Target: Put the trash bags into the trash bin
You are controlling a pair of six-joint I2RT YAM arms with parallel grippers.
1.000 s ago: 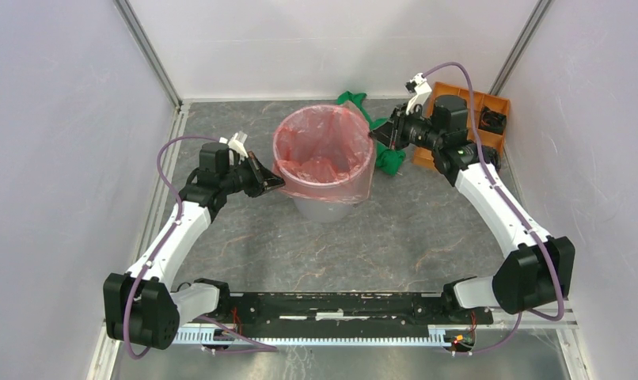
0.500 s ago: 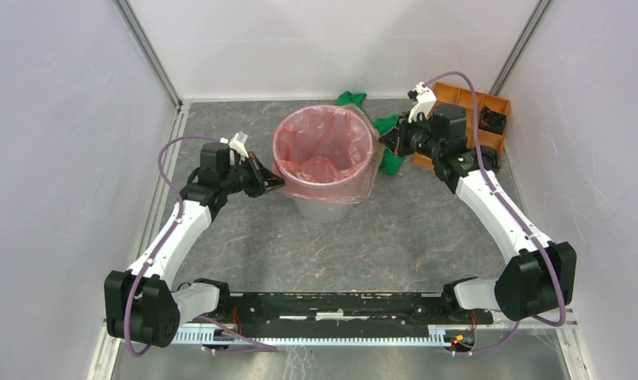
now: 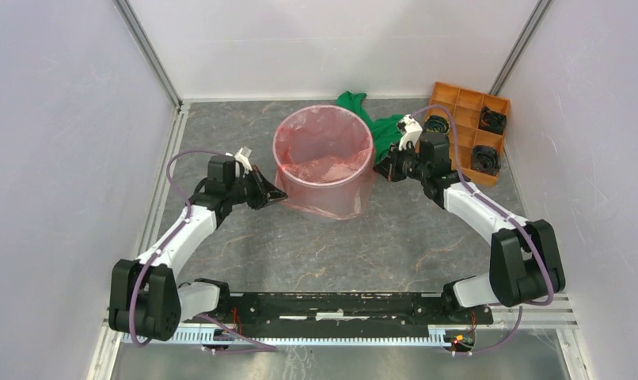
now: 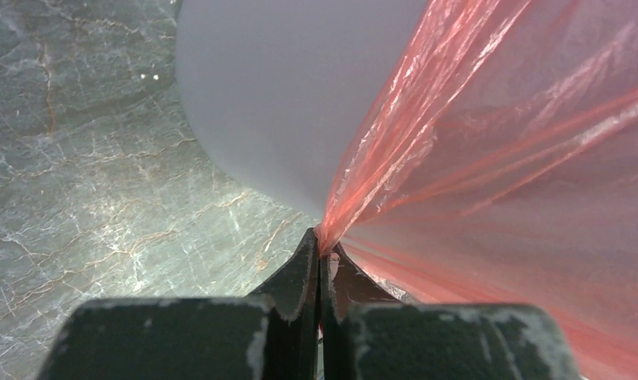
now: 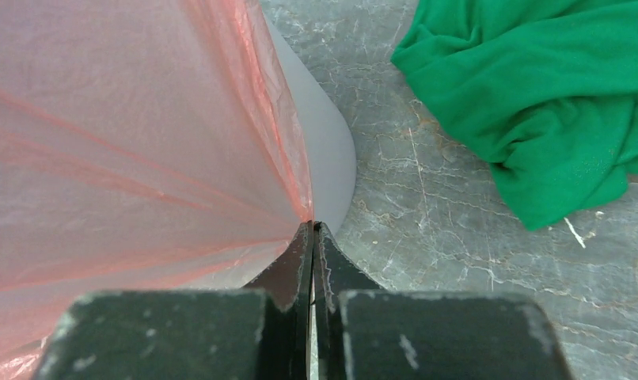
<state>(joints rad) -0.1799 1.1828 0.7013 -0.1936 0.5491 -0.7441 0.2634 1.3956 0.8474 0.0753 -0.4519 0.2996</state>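
Observation:
The red-orange trash bag lines the round light-grey trash bin and hangs down over its outside almost to the table. My left gripper is shut on the bag's film at the bin's lower left; the pinch shows in the left wrist view. My right gripper is shut on the bag's edge at the bin's right side, low down, seen in the right wrist view. The bin wall shows bare beside the stretched film.
A green cloth lies behind and right of the bin, close to my right gripper, and shows in the right wrist view. An orange compartment tray with black parts stands at the back right. The enclosure walls are close on both sides.
Both grippers have moved down along the bin's sides, pulling the bag's overhang lower. The bag now covers most of the bin's outside. The right arm dropped clear of the tray.

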